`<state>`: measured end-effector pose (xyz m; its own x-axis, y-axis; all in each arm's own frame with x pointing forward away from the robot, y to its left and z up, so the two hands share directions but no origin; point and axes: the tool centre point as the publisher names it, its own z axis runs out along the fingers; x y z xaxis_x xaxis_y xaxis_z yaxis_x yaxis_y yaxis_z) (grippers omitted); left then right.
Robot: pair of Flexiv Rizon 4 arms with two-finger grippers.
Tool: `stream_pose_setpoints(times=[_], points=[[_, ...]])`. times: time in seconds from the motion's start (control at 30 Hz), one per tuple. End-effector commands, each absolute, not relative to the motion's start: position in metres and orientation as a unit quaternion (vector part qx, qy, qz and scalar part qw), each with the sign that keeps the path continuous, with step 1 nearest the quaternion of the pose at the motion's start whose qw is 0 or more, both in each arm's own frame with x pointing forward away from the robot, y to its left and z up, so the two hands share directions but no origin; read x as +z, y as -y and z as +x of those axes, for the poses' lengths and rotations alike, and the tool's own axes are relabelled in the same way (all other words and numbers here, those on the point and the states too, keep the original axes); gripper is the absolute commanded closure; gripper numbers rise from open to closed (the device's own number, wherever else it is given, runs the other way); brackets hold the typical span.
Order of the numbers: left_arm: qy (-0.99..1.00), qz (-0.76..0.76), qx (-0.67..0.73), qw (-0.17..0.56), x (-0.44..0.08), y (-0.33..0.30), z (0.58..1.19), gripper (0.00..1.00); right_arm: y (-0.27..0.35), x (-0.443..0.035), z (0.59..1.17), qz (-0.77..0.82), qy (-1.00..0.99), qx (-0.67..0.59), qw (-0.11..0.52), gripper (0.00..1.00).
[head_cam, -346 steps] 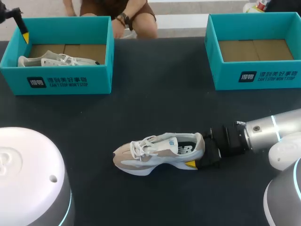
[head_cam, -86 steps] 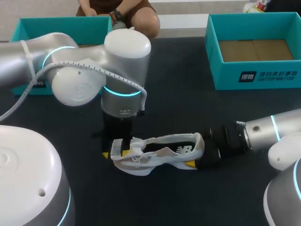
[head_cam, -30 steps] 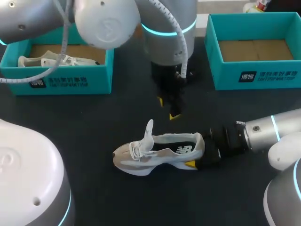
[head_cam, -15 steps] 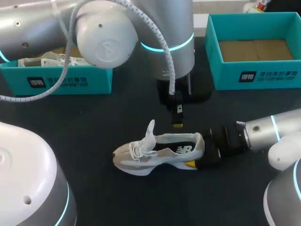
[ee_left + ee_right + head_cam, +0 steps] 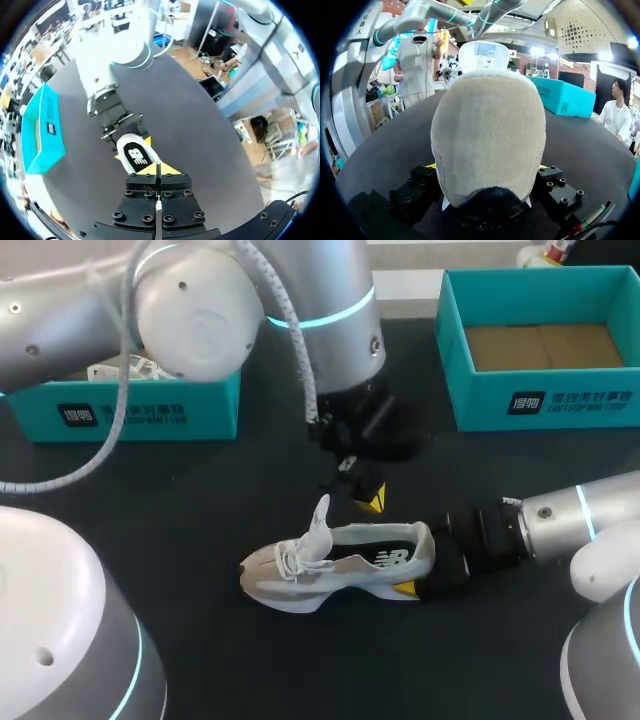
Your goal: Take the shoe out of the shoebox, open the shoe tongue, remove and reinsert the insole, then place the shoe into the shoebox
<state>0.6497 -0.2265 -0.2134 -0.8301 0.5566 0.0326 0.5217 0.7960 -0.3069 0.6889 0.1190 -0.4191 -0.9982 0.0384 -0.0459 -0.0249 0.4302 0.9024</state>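
Head view: bright, even light from overhead is recorded. The black bench (image 5: 200, 530) is rendered matte, without glare. Soft highlights are noted on the left arm (image 5: 190, 310). Cyan rings are lit on it and on the right arm (image 5: 580, 515). A faint shadow is cast beneath the shoe (image 5: 340, 560). Right wrist view: overhead glare is noted beyond the shoe.

Two shoes (image 5: 340, 562) (image 5: 122, 369), two shoeboxes (image 5: 150, 412) (image 5: 470, 400)

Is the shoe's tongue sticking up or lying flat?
Sticking up. The white tongue stands upright above the laces of the shoe in the head view.
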Motion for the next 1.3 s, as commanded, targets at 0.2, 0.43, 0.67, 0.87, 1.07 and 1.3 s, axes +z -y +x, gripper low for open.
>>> stream_pose_setpoints(times=[0.2,0.43,0.67,0.87,1.07,1.3], points=[[0.924,-0.334,0.173,0.066,-0.263,0.229,0.645,1.0,-0.121,-0.423,0.69,0.004,-0.847,0.531,0.03,1.0],[0.935,-0.309,0.166,0.049,-0.292,0.232,0.649,1.0,-0.121,-0.423,0.69,0.004,-0.847,0.531,0.03,1.0],[0.953,-0.258,0.156,0.022,-0.311,0.231,0.662,1.0,-0.121,-0.423,0.69,0.004,-0.847,0.531,0.03,1.0],[0.95,-0.258,0.172,0.032,-0.309,0.231,0.665,1.0,-0.121,-0.423,0.69,0.004,-0.847,0.531,0.03,1.0],[0.95,-0.258,0.172,0.032,-0.309,0.231,0.665,1.0,-0.121,-0.423,0.69,0.004,-0.847,0.531,0.03,1.0],[0.973,-0.183,0.138,-0.013,-0.328,0.251,0.664,1.0,-0.121,-0.423,0.69,0.004,-0.847,0.531,0.03,1.0]])
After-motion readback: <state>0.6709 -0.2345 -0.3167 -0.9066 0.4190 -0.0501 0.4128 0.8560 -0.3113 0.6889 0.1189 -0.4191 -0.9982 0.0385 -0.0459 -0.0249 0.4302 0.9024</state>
